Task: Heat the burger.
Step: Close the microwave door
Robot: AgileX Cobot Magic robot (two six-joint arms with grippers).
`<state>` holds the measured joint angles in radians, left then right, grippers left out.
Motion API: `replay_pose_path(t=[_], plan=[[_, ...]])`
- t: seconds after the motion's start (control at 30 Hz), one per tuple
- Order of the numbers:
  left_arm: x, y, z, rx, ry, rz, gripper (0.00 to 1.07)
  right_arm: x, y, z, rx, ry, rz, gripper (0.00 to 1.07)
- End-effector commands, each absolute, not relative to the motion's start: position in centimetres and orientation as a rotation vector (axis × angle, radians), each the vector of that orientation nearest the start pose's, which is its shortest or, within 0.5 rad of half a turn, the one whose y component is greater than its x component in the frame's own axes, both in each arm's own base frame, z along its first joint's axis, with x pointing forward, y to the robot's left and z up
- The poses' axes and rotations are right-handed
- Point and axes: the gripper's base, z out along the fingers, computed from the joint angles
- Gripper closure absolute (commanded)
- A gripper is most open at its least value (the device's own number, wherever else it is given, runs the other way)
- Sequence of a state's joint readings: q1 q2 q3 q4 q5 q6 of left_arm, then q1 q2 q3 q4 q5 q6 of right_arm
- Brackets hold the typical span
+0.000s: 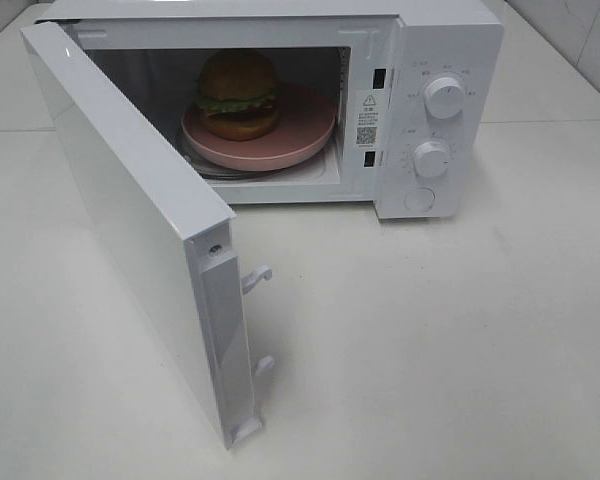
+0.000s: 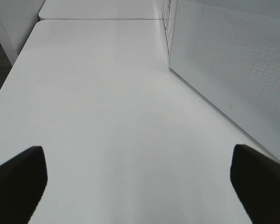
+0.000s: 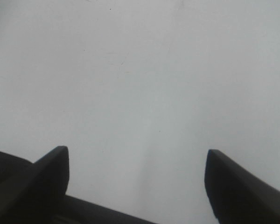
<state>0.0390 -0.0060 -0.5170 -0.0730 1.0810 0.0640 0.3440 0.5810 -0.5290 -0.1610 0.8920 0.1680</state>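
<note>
We are looking at the burger (image 1: 238, 95): it is sitting on the pink plate (image 1: 302, 138), inside the microwave (image 1: 450, 40), at the far side of the table (image 1: 430, 350). So job 1, putting it in, is looking done.

The door (image 1: 130, 220) is standing wide open, sticking out to the near left. We are thinking nothing is heating w/ the door like that. So 2 jobs are looking left: pushing the door shut, & turning a knob to start it. The top knob (image 1: 444, 97) & the low knob (image 1: 431, 159) are sitting on the right panel. We can't tell what they are set to; the marks are too small.

The left gripper (image 2: 139, 182) is hanging over the table w/ its jaws spread wide, holding nothing. The door is showing close beside it in the left wrist view, so it is looking like the handy one for the push. The right gripper (image 3: 140, 177) is hanging over the table too, jaws apart, nothing between them. Neither one is showing in the high view, so we can't say just where they are.

We are guessing the task is approx. a third done.
</note>
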Motion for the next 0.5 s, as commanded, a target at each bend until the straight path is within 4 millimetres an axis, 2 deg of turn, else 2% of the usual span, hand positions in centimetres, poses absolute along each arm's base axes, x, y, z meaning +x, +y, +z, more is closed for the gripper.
replay_pose_path(t=[0.03,0.07,0.13,0.23,0.3,0.33,0.4,0.47,0.5], plan=[[-1.0,-0.7,28.1,0.027,2.015,-0.031,0.06,7.0,1.3,28.3,-0.231,2.266,0.074,0.31],[-1.0,-0.7,28.1,0.027,2.015,-0.031,0.06,7.0,1.3,28.3,-0.231,2.266,0.074,0.31],[-1.0,-0.7,28.1,0.027,2.015,-0.031,0.06,5.5,0.7,28.6,-0.202,2.204,0.085,0.31],[-1.0,-0.7,28.1,0.027,2.015,-0.031,0.06,5.0,0.4,28.6,-0.186,2.187,0.084,0.31],[-1.0,-0.7,28.1,0.027,2.015,-0.031,0.06,3.4,-0.2,28.5,-0.126,2.138,0.074,0.31],[-1.0,-0.7,28.1,0.027,2.015,-0.031,0.06,3.4,-0.2,28.5,-0.126,2.138,0.074,0.31],[-1.0,-0.7,28.1,0.027,2.015,-0.031,0.06,1.6,-0.9,28.3,-0.034,2.035,0.046,0.31],[-1.0,-0.7,28.1,0.027,2.015,-0.031,0.06,1.2,-1.0,28.4,-0.015,2.011,0.04,0.29],[-1.0,-0.7,28.1,0.027,2.015,-0.031,0.06,0.3,-1.1,28.4,0.024,1.957,0.023,0.29]])
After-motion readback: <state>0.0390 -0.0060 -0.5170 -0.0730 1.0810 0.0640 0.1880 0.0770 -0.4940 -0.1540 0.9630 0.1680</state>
